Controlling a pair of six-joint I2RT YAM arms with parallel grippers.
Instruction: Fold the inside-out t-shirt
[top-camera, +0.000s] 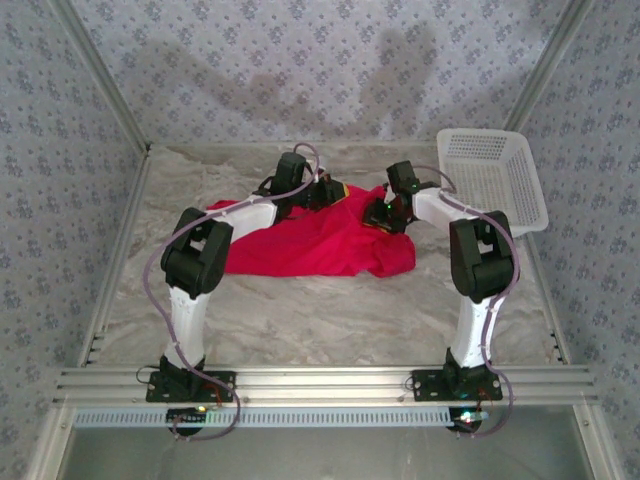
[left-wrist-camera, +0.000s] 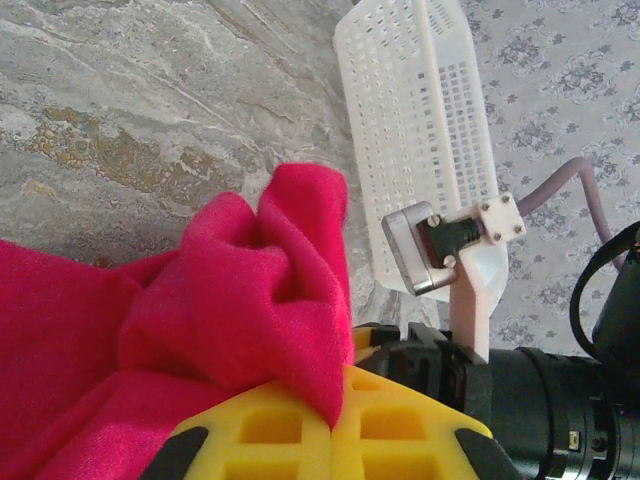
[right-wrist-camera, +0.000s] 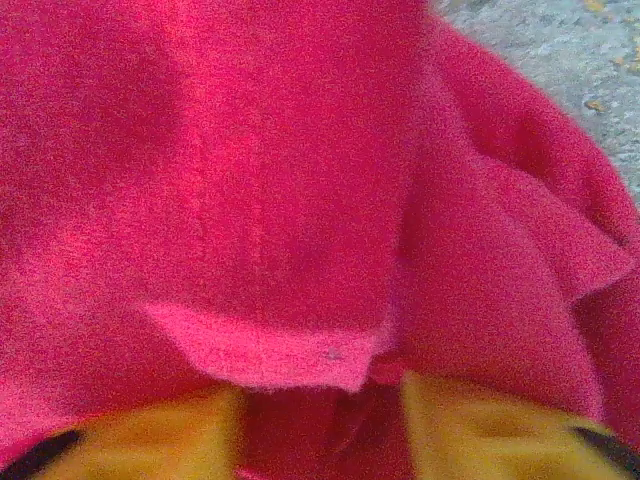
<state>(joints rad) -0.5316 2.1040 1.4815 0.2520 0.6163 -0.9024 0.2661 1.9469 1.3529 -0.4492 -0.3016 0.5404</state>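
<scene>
- Left gripper (top-camera: 325, 190), seen from overhead, sits at the far edge of the inside-out t-shirt (top-camera: 300, 245), which lies rumpled across the table (top-camera: 300, 320) between my two arms. The right gripper (top-camera: 383, 215) is down on the shirt's far right part, near the white basket (top-camera: 495, 180). I read this as both arms taking the far edge so the cloth can be spread flat before any fold.
- On the left wrist view, the yellow fingers (left-wrist-camera: 270, 430) are pressed together with a ridge of red cloth pinched between them. The fabric bunches up in a peak above the pinch. I judge the hold firm enough to pull on.
- On the right wrist view, the right gripper (right-wrist-camera: 320, 430) has its fingers part-way apart, with red cloth filling the gap and a hem edge lying just ahead. I cannot tell whether it actually clamps the fabric.
</scene>
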